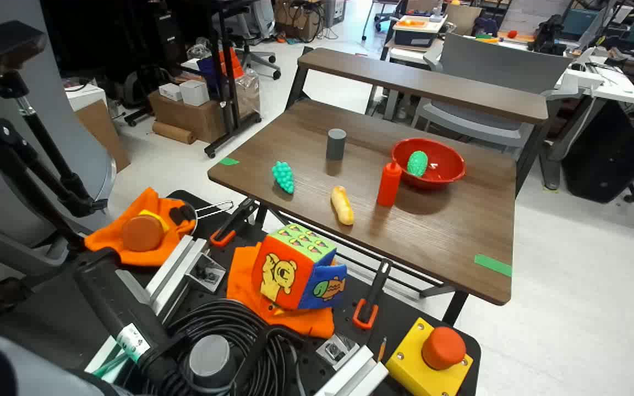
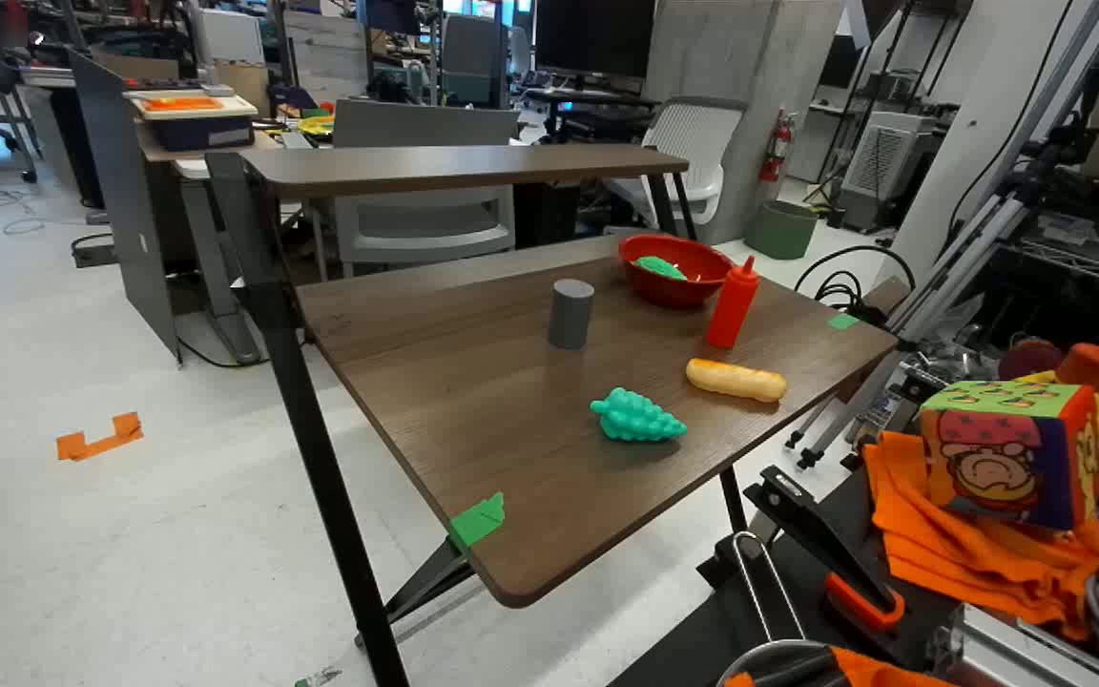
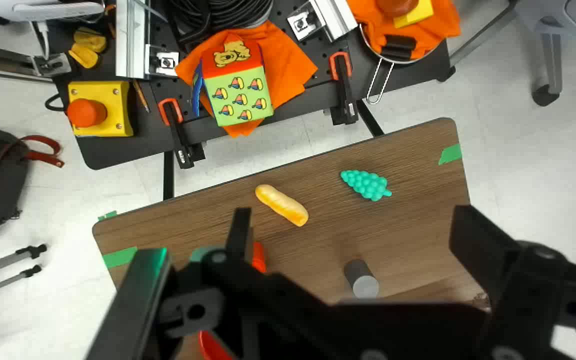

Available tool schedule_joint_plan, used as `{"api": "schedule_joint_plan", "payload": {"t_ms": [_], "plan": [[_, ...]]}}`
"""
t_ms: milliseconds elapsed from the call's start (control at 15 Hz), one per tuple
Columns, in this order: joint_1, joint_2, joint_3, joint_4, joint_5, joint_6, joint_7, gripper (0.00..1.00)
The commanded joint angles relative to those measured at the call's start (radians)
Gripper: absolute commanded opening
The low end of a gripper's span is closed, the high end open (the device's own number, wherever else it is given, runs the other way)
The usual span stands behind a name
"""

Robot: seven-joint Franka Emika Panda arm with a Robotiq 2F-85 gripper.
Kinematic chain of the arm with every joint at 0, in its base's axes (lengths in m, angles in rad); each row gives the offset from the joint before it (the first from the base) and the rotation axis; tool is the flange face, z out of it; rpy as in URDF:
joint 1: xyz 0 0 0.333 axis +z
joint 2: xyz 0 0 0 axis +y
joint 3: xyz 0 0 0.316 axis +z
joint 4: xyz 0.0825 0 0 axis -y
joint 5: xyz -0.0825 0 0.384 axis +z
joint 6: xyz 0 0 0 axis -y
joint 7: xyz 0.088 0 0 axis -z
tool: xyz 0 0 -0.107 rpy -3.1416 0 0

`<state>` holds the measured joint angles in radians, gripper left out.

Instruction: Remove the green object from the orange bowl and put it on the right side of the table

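In an exterior view: green object [image 1: 417, 164] in orange bowl [image 1: 450, 158], two o'clock on the table [image 1: 438, 239]; pale mark [image 1: 433, 165] beside it I can't make out.

In an exterior view: orange bowl [image 2: 672, 291] hides green object's underside.

Wrist view: gripper [image 3: 352, 220], spread wide, shows only here; orange bowl [image 3: 213, 346] a red sliver, seven o'clock.

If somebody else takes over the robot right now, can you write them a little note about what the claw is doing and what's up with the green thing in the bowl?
Claw: the gripper is wide open and holds nothing.
Things: the green object lies inside the orange bowl, which sits on the table. A red bottle stands upright close to the bowl.
Done: no part of the move; the green object is not yet out.
Left: grasp it, lift it out, put it on the table's right side.
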<state>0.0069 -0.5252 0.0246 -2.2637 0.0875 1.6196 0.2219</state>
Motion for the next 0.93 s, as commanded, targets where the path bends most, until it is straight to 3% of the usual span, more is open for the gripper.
{"api": "schedule_joint_plan", "payload": {"t_ms": [0, 733, 867], "plan": [[-0.012, 0.001, 0.009, 0.003, 0.004, -0.003, -0.005, 1.0], [-0.012, 0.001, 0.009, 0.003, 0.004, -0.003, -0.005, 1.0], [-0.018, 0.029, 0.022, -0.011, -0.029, 0.063, 0.002, 1.0]]}}
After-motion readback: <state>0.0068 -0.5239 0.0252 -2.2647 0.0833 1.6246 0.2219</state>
